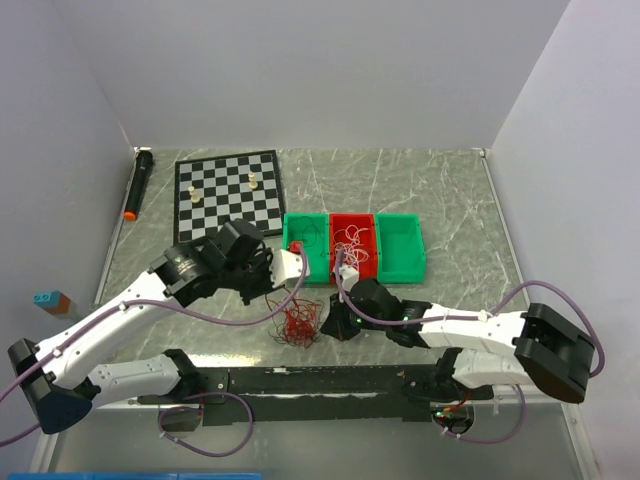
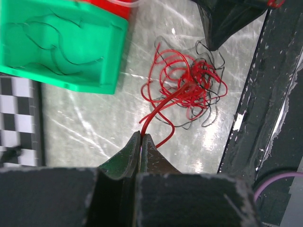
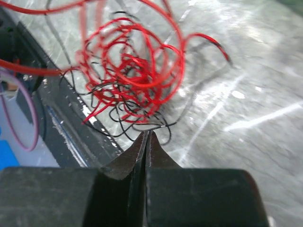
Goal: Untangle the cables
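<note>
The cables are a loose tangle (image 1: pixel 300 325) of thin red and black wires on the grey table, between my two grippers. In the left wrist view the tangle (image 2: pixel 189 87) lies ahead of my left gripper (image 2: pixel 142 135), which is shut on a red wire running from it. In the top view the left gripper (image 1: pixel 296 287) is just behind the tangle. My right gripper (image 3: pixel 147 134) is shut at the tangle's (image 3: pixel 132 71) near edge, with a thin black wire (image 3: pixel 158 126) just beyond its tips. In the top view the right gripper (image 1: pixel 335 322) is at the tangle's right side.
Three bins stand behind the tangle: a green one (image 1: pixel 306 245) holding dark wires, a red one (image 1: pixel 353 243) holding pale wires, and a green one (image 1: pixel 400 245). A chessboard (image 1: pixel 228 190) and a black marker (image 1: pixel 138 183) lie at the back left. A black rail (image 1: pixel 320 380) runs along the near edge.
</note>
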Motion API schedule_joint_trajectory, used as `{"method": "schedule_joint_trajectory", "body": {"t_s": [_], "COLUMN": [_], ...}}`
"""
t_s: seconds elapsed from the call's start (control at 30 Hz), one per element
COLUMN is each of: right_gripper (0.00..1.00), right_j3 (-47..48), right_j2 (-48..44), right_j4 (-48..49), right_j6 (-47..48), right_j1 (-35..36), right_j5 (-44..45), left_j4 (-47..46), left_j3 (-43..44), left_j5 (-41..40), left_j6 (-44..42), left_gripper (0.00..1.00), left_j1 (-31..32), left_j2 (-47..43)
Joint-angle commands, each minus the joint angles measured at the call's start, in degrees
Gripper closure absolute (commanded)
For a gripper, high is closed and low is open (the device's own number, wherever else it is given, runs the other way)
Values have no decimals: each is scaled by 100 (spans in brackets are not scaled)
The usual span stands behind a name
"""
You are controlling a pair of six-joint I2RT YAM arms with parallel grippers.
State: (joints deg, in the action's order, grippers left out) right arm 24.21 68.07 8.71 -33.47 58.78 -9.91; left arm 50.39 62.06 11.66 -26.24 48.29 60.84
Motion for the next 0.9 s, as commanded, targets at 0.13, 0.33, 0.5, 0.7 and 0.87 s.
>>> {"method": "schedule_joint_trajectory", "body": {"t_s": [0.13,0.33,0.5,0.7,0.87], "right_gripper": [100,100,54,33,33], "right_j3": [-205,-399,-197,-504,-382], "right_j2": [-716,-1085,-1770,-2316,-1711], "right_j4": [-1160,-1512,-978,673,905], "right_j6": [-221,-379,-125,201,148], "right_j1": [63,63,72,81,81], "right_j5": [973,1185,1035,307,-335], "left_j4": [568,753,797,534,402], "left_j3": [2176,2916,2838,2688,2767], "left_j5": [502,1057,1163,1031,1057], "left_j6": [-163,31,5,66,163], "left_gripper": [99,99,99,99,99], "left_j1": [-30,-22,-22,-22,-22], "left_j2": [121,51,-2,33,139]}}
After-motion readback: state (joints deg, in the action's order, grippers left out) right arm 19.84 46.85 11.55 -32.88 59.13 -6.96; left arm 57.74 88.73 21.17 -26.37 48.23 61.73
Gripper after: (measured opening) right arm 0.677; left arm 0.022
